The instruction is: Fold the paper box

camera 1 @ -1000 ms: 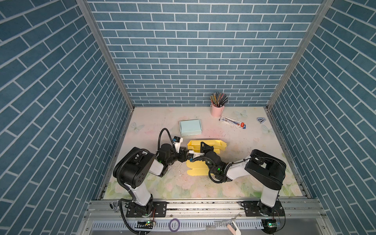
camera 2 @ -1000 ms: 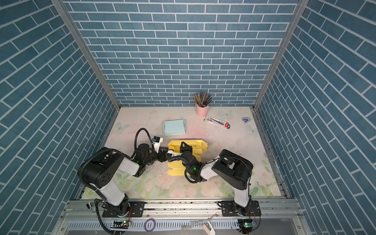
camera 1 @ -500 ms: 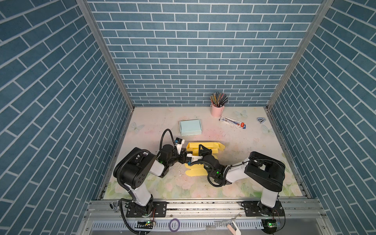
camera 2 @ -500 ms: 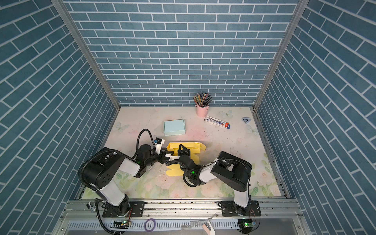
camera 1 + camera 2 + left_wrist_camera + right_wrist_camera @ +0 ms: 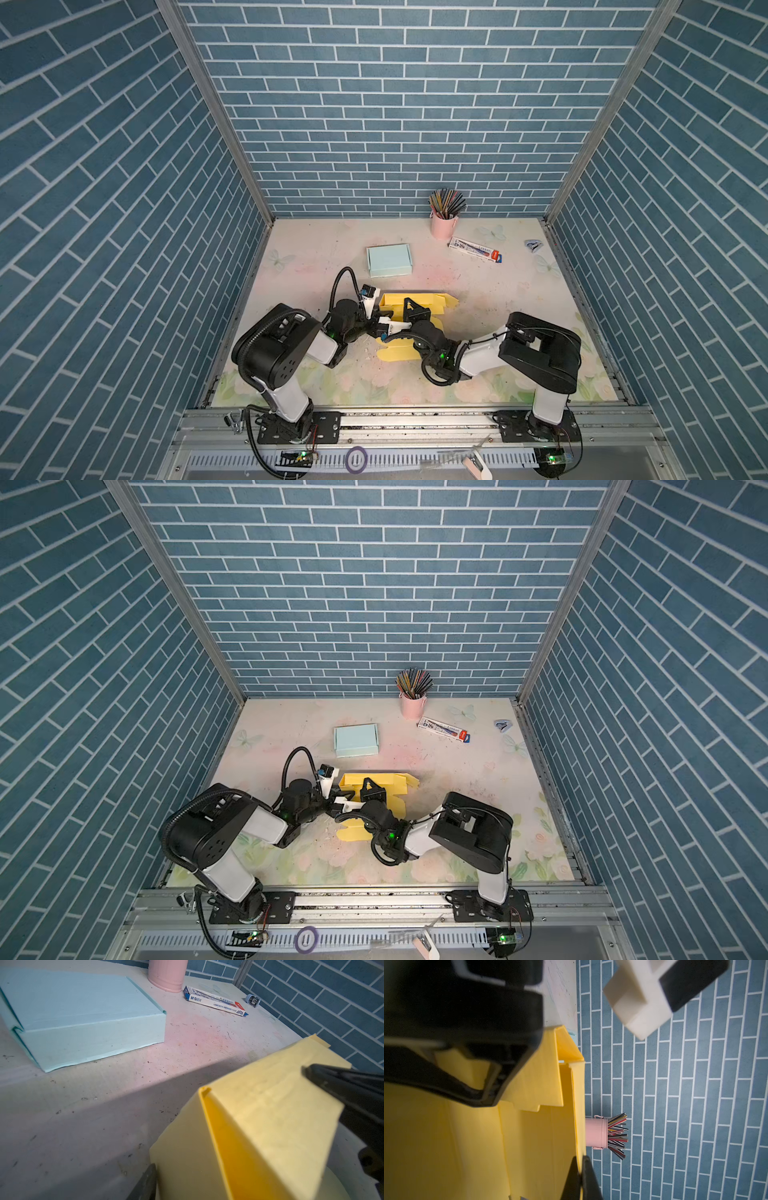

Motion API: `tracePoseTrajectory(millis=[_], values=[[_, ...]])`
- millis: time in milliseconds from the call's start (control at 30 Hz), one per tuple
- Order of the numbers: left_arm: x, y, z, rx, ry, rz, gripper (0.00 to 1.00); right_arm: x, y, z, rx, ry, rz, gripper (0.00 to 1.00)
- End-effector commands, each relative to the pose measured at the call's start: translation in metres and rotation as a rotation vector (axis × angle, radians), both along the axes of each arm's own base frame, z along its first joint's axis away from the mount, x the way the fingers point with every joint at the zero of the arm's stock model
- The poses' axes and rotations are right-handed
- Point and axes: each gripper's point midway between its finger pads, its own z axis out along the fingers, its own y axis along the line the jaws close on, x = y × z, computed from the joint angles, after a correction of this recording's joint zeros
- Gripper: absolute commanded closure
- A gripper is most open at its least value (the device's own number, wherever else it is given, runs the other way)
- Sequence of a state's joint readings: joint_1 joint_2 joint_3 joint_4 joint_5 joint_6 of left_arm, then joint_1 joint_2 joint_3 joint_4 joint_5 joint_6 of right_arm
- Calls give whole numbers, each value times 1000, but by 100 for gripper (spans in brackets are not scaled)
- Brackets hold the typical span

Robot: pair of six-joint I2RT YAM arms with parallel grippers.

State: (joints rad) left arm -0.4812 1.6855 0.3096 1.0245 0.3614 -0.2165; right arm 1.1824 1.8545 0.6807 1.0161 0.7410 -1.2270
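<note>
In both top views the yellow paper box [image 5: 419, 300] lies half-formed in the middle of the surface [image 5: 478, 332]. Its long far wall is raised and a flat flap reaches toward the near edge. Since a second ago the left tool [image 5: 376, 316] and the right tool [image 5: 409, 305] have drawn closer together at the box's left end, and the box has slid slightly left. From the left wrist, the corner of the box [image 5: 259, 1115] stands between the left tool's fingers [image 5: 342, 1093]. The jaws have been drawing in around that wall, but I cannot tell whether they press it yet. A finished blue box [image 5: 83, 1012] sits beyond, well apart. From the right wrist, the right tool [image 5: 580, 1180] is closed, pinching the rim of the far wall [image 5: 529, 1136], with a pink cup [image 5: 596, 1134] behind it. I judge that a side wall is being brought up to meet the far wall. Most of the folding is still to do.
</note>
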Motion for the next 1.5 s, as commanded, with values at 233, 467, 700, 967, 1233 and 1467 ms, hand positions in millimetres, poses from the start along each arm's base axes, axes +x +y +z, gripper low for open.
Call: tracePoseTrajectory(millis=[233,467,700,967,1233,1467], values=[[-2,-4,23,-33,-80,11,60,-13,9,-31,-38,86,42,100],[-1,0,17,-12,-88,38,69,-17,12,-30,-18,107,37,100],[-1,3,19,-19,-115,66,69,-30,24,-31,16,133,56,100],[2,16,19,20,-165,141,75,-45,32,-30,66,202,55,100],[0,16,25,71,-211,165,82,-61,33,-21,150,295,46,100],[-5,13,20,151,-257,160,83,-84,29,-11,301,513,64,80]])
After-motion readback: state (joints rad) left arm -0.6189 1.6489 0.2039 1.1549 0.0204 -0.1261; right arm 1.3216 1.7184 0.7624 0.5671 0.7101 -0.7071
